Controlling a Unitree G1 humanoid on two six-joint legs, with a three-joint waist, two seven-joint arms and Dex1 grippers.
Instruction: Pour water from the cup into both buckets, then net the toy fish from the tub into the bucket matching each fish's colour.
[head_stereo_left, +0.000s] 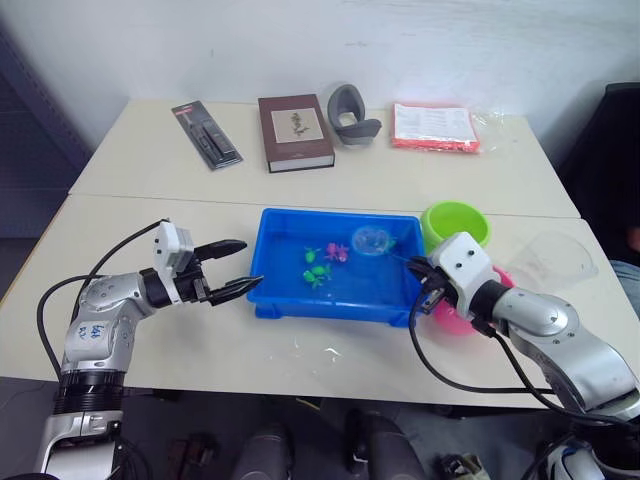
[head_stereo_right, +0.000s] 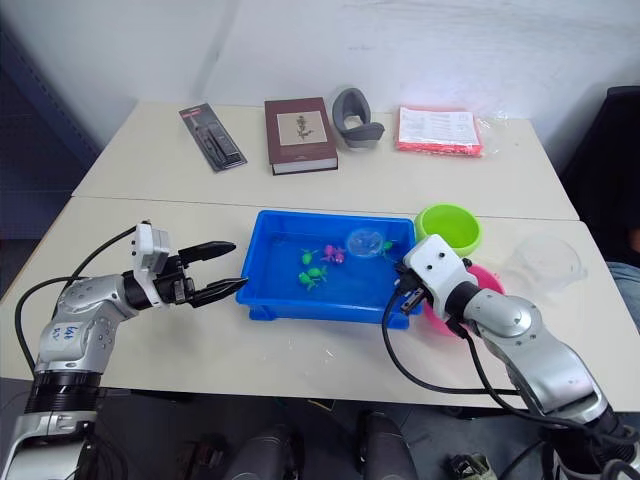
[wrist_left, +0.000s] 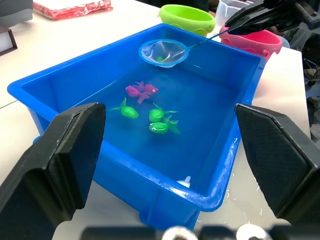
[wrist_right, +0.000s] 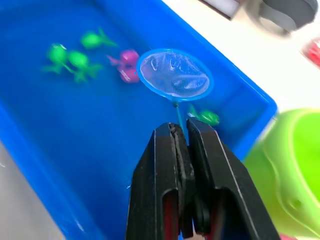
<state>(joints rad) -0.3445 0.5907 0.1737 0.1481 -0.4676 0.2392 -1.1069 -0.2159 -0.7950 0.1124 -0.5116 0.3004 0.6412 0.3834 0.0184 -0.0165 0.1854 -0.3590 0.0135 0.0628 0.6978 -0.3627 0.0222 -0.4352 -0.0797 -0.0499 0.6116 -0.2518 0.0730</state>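
The blue tub (head_stereo_left: 330, 305) holds water, green toy fish (wrist_left: 159, 121) and pink ones (wrist_left: 142, 90). My right gripper (wrist_right: 184, 132) is shut on the thin handle of the net (wrist_right: 174, 73). Its light blue hoop hangs over the tub's far right corner, with one green fish (wrist_right: 207, 117) in the water beside the handle. The green bucket (head_stereo_left: 455, 222) stands just right of the tub. The pink bucket (wrist_left: 255, 42) sits nearer me, partly hidden behind my right arm. The clear cup (head_stereo_left: 555, 258) stands at the far right. My left gripper (head_stereo_left: 235, 268) is open and empty, level with the tub's left wall.
At the back of the table lie a black packet (head_stereo_left: 206, 134), a brown book (head_stereo_left: 295, 131), a grey curved object (head_stereo_left: 351, 115) and a red-edged packet (head_stereo_left: 434, 126). Water drops (head_stereo_left: 325, 352) spot the tabletop in front of the tub.
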